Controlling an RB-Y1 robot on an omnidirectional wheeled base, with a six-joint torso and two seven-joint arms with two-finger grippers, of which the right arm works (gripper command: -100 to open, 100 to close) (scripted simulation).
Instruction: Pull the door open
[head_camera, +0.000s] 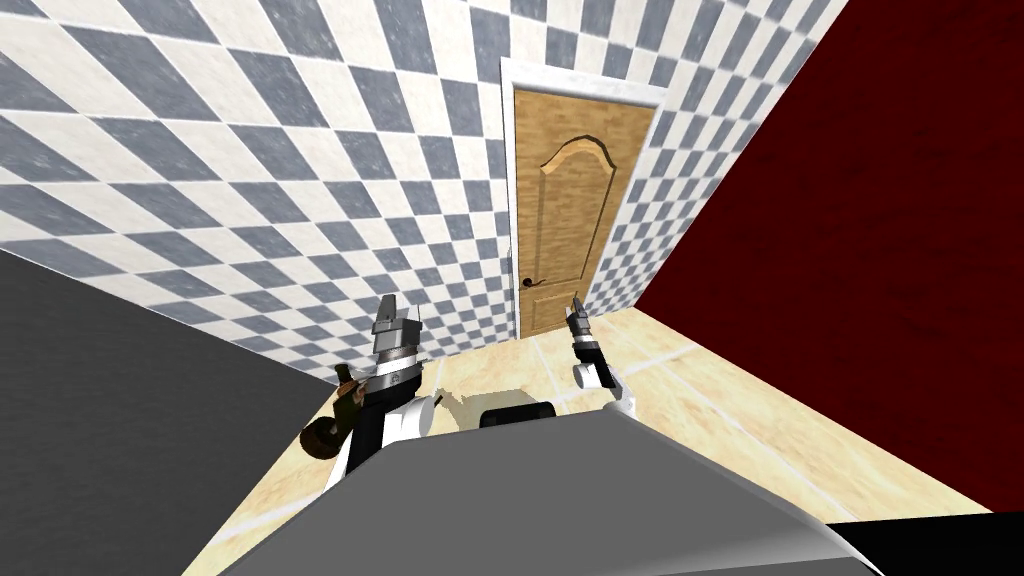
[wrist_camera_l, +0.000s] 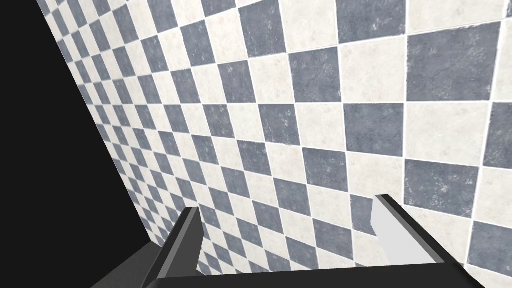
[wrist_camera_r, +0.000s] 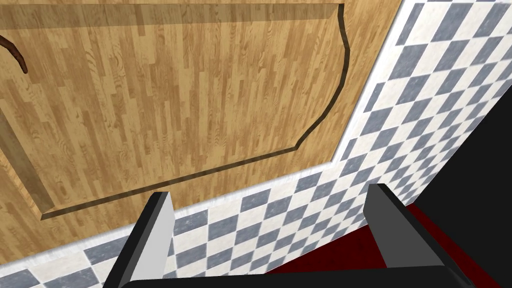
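A wall of blue-grey and white checked tiles spreads across the far side of the room. On the right it meets a dark red wall at a corner. The floor is laid in pale beige tiles with lighter joints. A flat dark grey surface takes up the lower left, its upper edge running along the foot of the checked wall. Near it on the floor sits a small brown and green object, partly hidden and too small to identify. In the left wrist view a black area lies beyond the checked wall's edge.
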